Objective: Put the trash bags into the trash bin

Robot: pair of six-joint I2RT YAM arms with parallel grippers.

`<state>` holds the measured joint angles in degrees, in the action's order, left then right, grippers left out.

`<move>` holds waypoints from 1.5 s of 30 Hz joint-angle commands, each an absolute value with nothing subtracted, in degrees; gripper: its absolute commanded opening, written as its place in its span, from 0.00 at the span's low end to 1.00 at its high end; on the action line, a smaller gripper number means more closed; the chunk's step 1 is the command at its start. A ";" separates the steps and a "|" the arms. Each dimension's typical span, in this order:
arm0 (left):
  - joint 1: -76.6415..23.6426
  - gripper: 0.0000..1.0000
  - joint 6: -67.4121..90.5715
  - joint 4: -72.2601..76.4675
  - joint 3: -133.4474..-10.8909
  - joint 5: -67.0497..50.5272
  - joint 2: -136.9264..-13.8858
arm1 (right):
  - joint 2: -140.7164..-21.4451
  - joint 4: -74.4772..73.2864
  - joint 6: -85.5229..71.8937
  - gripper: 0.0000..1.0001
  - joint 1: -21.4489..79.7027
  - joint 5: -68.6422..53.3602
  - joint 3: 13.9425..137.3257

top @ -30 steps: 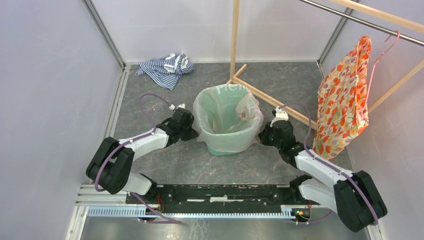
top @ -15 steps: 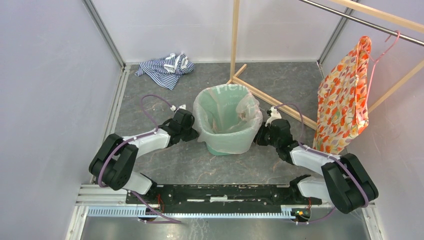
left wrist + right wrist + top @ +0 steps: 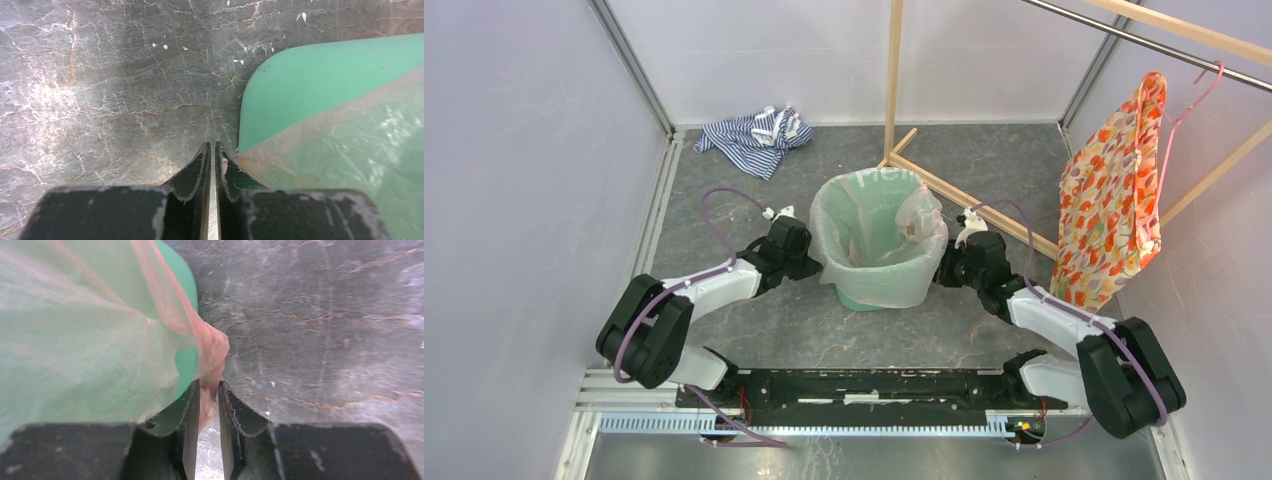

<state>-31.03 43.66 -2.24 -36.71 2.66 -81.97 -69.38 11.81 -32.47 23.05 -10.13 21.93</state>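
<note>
The mint-green trash bin (image 3: 864,296) stands upright on the grey floor, midway between both arms. The pale pink trash bag (image 3: 924,215) lines it and hangs over the rim down the outside. My left gripper (image 3: 811,264) is low at the bin's left side. In the left wrist view its jaws (image 3: 210,146) are shut with only floor showing in the slit. The bag's edge (image 3: 350,150) lies against the outer side of the right finger, over the bin (image 3: 310,80). My right gripper (image 3: 944,268) is at the bin's right side. There (image 3: 208,386) it is slightly open around a bunched fold of the bag (image 3: 212,347) beside the bin (image 3: 187,365).
A blue-white striped cloth (image 3: 754,135) lies at the back left. A wooden frame post (image 3: 893,80) and its floor bar (image 3: 969,200) stand just behind and to the right of the bin. An orange floral garment (image 3: 1114,200) hangs at the right. Walls close in on both sides.
My right arm has folded in, bringing its gripper slightly closer to the bin's right side. The left arm, bin and bag have barely moved.
</note>
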 commanded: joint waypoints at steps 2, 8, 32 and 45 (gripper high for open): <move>-31.38 0.14 43.46 -3.30 -36.17 4.41 -78.01 | -63.23 3.74 -29.06 0.31 22.51 -3.39 24.52; -31.37 0.17 43.59 -4.90 -36.27 5.33 -75.60 | -59.56 -1.73 -28.51 0.36 22.54 -0.37 25.40; -31.29 0.43 43.60 -10.68 -36.66 6.96 -68.55 | -51.49 -12.94 -24.37 0.63 22.58 6.11 31.23; -31.12 0.46 44.38 -8.10 -29.68 6.90 -63.39 | -52.14 -13.13 -23.11 0.60 22.58 5.86 31.96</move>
